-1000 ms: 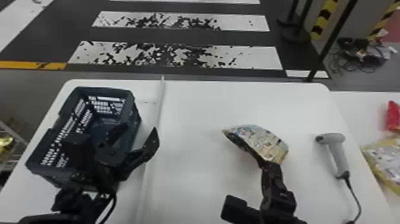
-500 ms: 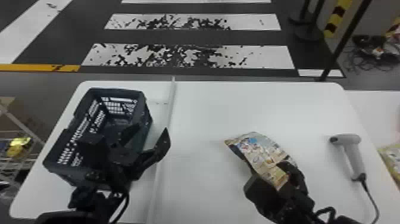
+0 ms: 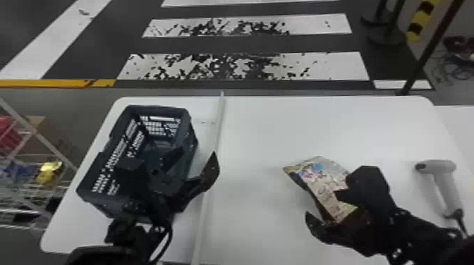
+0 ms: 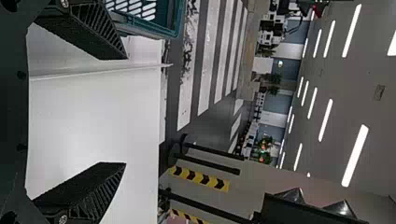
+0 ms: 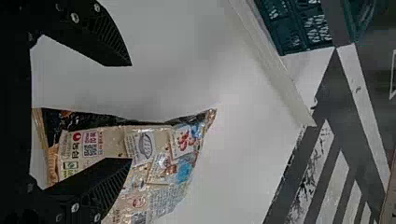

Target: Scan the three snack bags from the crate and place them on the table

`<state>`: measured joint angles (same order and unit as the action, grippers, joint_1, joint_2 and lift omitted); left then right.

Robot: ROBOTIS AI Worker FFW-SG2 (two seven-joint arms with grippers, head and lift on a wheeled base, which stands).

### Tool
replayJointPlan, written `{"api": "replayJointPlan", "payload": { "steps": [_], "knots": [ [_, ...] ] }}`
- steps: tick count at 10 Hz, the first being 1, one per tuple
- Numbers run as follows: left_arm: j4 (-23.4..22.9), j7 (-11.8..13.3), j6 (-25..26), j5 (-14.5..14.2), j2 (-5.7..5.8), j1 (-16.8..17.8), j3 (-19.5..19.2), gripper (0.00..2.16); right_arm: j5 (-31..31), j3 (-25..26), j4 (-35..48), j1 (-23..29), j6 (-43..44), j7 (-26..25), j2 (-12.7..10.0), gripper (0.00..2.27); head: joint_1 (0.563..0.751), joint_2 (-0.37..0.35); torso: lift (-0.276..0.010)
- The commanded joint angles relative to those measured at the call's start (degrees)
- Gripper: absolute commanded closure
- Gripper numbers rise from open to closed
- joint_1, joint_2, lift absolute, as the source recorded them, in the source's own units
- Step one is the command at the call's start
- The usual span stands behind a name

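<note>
Crate (image 3: 187,123), dark and slatted, stands at the left of the white surface (image 3: 317,123), and everything else can be placed from it. Over its right side in the head view is the left pincer (image 3: 197,154), one finger above the crate's interior and the other out past its right wall. In the left wrist view the two fingers of the left pincer (image 4: 125,111) stand wide apart with nothing between them.

To the right of the crate, well apart from it, a snack bag (image 3: 324,183) with a pale printed side and a dark edge is at the right pincer (image 3: 322,204). The right wrist view has the right pincer (image 5: 131,113) wide open too, gripping nothing; one finger overlaps the bag, though whether they touch I cannot tell.

Between crate and bag, a pale strip (image 3: 201,232) runs along the surface from its near side to its far edge. Farther right of the crate than the bag is a light grey scanner (image 3: 444,183), its handle towards the near side, with a dark cable (image 3: 460,220) at the end. Left of the crate, off the surface, stands a wire rack (image 3: 38,135).
</note>
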<state>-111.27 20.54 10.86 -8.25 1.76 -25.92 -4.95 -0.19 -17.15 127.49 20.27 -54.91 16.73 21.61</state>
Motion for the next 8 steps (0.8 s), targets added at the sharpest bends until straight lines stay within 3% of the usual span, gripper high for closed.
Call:
{"api": "replayJointPlan", "payload": {
  "steps": [1, 2, 3, 5, 8],
  "knots": [
    [0.1, 0.0, 0.0, 0.0, 0.00, 0.0, 0.0, 0.06, -4.6, 4.7, 0.0, -0.1, 0.8, 0.9, -1.2, 0.73, 0.695, 0.115, -0.062],
    [0.1, 0.0, 0.0, 0.0, 0.00, 0.0, -0.1, 0.06, -5.1, 6.2, -0.1, -0.1, 1.2, 1.1, -1.7, 1.72, 0.695, 0.108, -0.062],
    [0.2, -0.1, 0.0, 0.0, 0.00, 0.0, -0.1, 0.06, -5.3, 7.6, -0.5, -0.6, 1.0, 0.9, -2.5, 2.25, 0.695, 0.103, -0.062],
    [0.2, -0.1, 0.0, 0.0, 0.00, 0.1, 0.0, 0.06, -6.2, 8.9, -3.6, -2.4, 2.4, 1.7, -2.8, 2.25, 0.695, 0.077, -0.062],
    [0.2, 0.0, 0.0, 0.0, -0.09, 0.0, -0.1, 0.06, -6.1, 9.1, -11.4, -4.0, 4.5, 4.1, -5.4, 2.25, 0.695, 0.065, -0.062]
  ]
}}
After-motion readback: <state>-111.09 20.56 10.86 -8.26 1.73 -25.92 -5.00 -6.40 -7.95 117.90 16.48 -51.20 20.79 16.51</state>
